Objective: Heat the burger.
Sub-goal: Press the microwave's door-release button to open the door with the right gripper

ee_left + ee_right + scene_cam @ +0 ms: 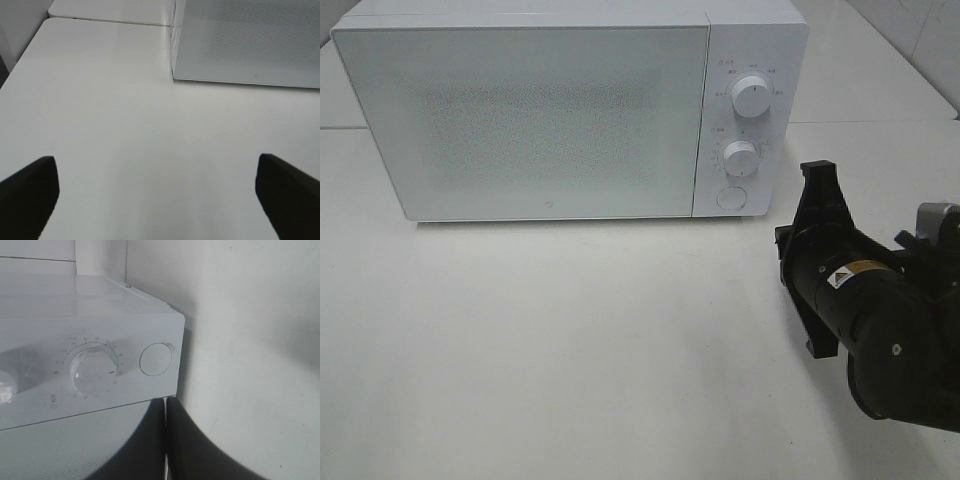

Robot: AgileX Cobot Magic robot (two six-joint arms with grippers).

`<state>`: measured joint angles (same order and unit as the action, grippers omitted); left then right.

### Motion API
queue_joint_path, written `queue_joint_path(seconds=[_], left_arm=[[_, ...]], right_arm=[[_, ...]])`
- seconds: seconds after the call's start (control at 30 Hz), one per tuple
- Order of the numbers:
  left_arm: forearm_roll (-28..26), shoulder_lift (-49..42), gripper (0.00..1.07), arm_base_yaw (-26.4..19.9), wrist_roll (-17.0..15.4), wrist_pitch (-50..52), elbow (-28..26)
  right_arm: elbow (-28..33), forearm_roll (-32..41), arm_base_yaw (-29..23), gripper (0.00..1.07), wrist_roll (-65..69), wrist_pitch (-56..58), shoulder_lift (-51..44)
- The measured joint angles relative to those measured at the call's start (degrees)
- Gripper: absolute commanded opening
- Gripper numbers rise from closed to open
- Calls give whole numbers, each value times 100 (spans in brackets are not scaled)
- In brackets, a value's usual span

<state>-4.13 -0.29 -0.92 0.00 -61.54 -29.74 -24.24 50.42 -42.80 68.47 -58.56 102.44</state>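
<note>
Small grey markings ring the two ribbed white dials (751, 95) of the microwave (520, 120), too small to be read, as is the yellow label (850, 272) on the black right arm. The dotted, frosted door is shut and nothing is visible through it. The burger is seen in no view. The right gripper (817, 170), pressed together and empty, is held near the round button (731, 198). The left gripper (157, 172) is spread apart above the smooth white table (570, 350).

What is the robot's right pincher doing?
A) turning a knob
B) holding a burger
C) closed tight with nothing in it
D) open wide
C: the right gripper has its jaws pressed together with nothing between them, near the round button of the microwave.
</note>
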Motion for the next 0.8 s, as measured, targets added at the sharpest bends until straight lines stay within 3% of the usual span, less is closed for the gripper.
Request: queue_joint_path(seconds=[0.4, 0.8], left_arm=[[0, 0, 100, 0, 0, 0, 0], [0, 0, 100, 0, 0, 0, 0]], right_arm=[[-728, -23, 23, 0, 304, -11, 739], [-1375, -407, 584, 0, 338, 57, 1169]])
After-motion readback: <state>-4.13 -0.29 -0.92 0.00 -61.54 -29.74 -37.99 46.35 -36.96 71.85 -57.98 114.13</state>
